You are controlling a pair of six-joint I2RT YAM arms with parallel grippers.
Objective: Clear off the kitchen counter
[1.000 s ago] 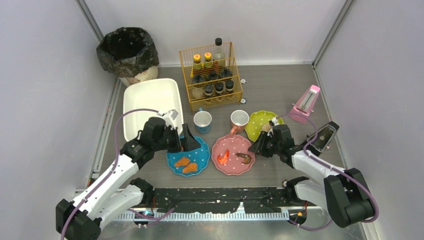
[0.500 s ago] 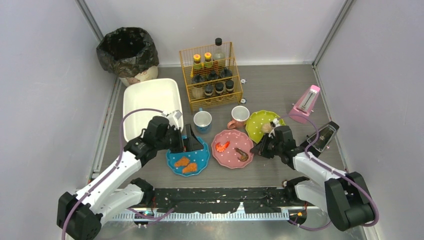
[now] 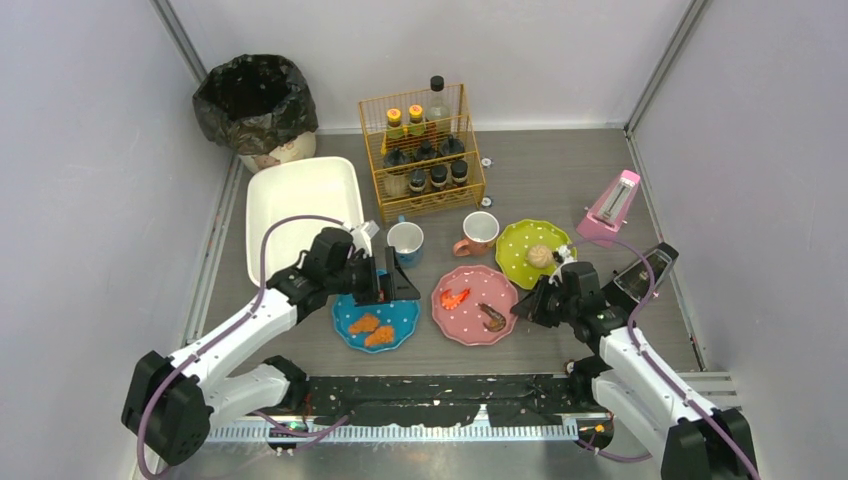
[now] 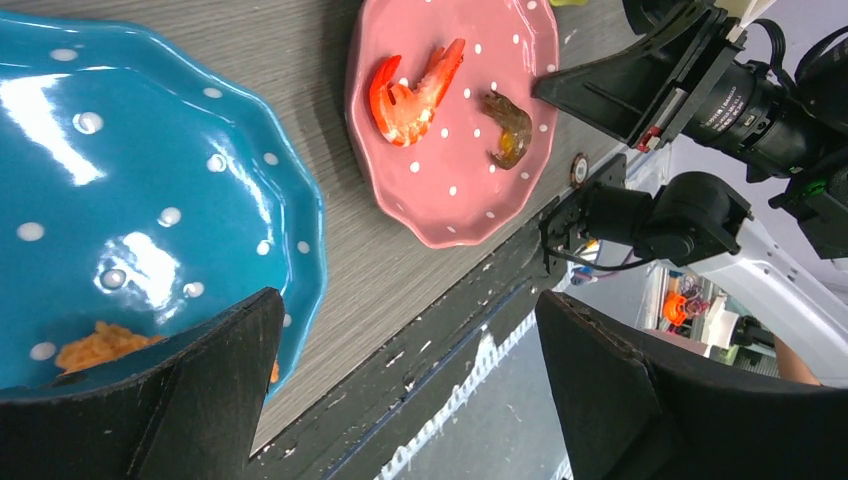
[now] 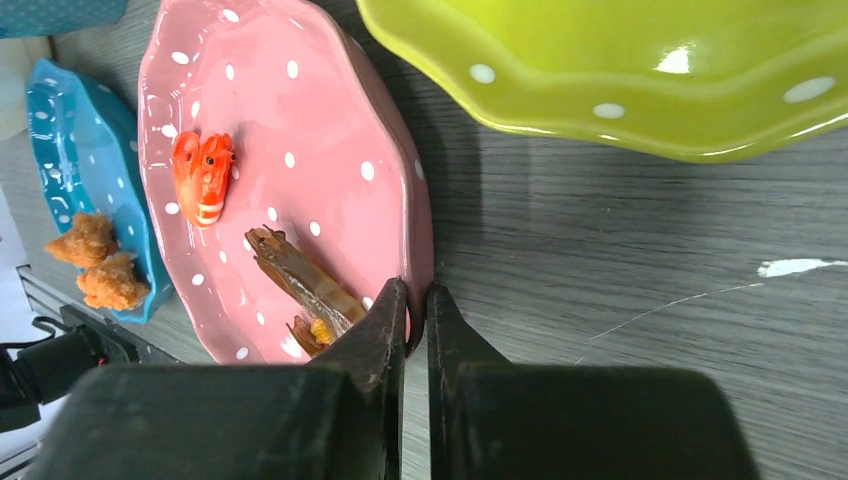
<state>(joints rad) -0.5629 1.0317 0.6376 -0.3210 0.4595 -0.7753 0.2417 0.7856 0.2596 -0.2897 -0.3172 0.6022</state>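
Observation:
On the grey wood-grain kitchen counter [image 3: 560, 165] stand three dotted plates. My right gripper [image 3: 527, 305] is shut on the right rim of the pink plate [image 3: 462, 322], one finger above the rim and one below [image 5: 415, 300]. That pink plate [image 5: 300, 150] carries a red shrimp piece [image 5: 203, 175] and a brown shrimp [image 5: 300, 275]. My left gripper [image 3: 385, 287] hangs open over the far edge of the blue plate [image 3: 375, 322], nothing between its fingers [image 4: 408, 300]. The blue plate [image 4: 120, 200] holds fried pieces [image 3: 372, 328]. A pale food ball [image 3: 540, 256] sits on the green plate [image 3: 515, 245].
A blue mug [image 3: 405, 243] and a pink-handled mug [image 3: 480, 232] stand behind the plates. The white tub [image 3: 300, 200] is at the left, a lined bin [image 3: 255, 100] behind it. A wire rack of bottles [image 3: 420, 150] stands at the back, a pink object [image 3: 612, 208] at the right.
My right gripper has closed on the pink plate's rim, and the plate has turned and slid slightly right. My left gripper has drifted right, still open.

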